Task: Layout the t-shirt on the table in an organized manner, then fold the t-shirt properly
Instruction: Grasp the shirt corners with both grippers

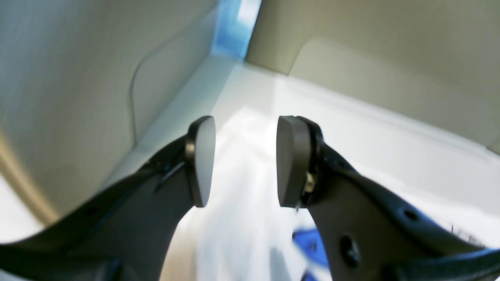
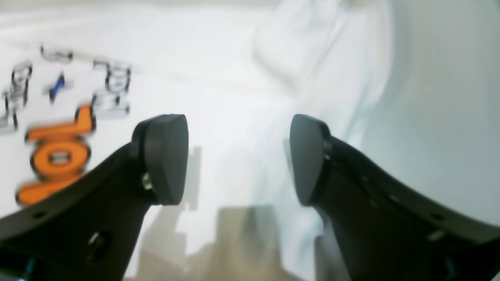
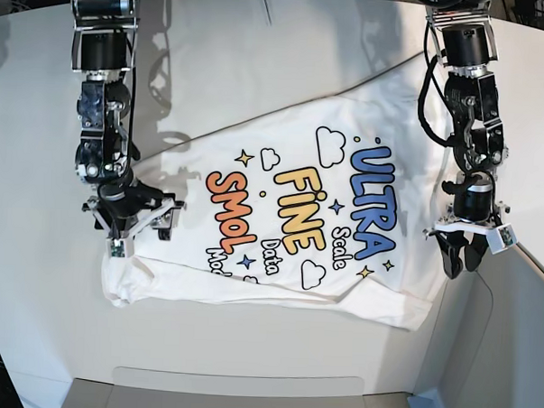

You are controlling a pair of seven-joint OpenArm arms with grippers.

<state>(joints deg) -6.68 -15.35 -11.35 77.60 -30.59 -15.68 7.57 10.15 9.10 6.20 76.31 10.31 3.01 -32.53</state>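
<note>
Base view shows the t-shirt point(image 3: 289, 223) lying print-up on the tabletop point(image 3: 260, 68), with the left gripper point(image 3: 457, 259) at its one side edge and the right gripper point(image 3: 131, 227) at the opposite edge, both with jaws apart and empty.

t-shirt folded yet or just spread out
Spread out, not folded: in the base view the t-shirt lies flat on the table, print up and slightly askew, with its edge rumpled near the open right pincer.

White t-shirt point(image 3: 289, 223) print-side up, skewed, flat-ish — on white table point(image 3: 260, 68)
</note>
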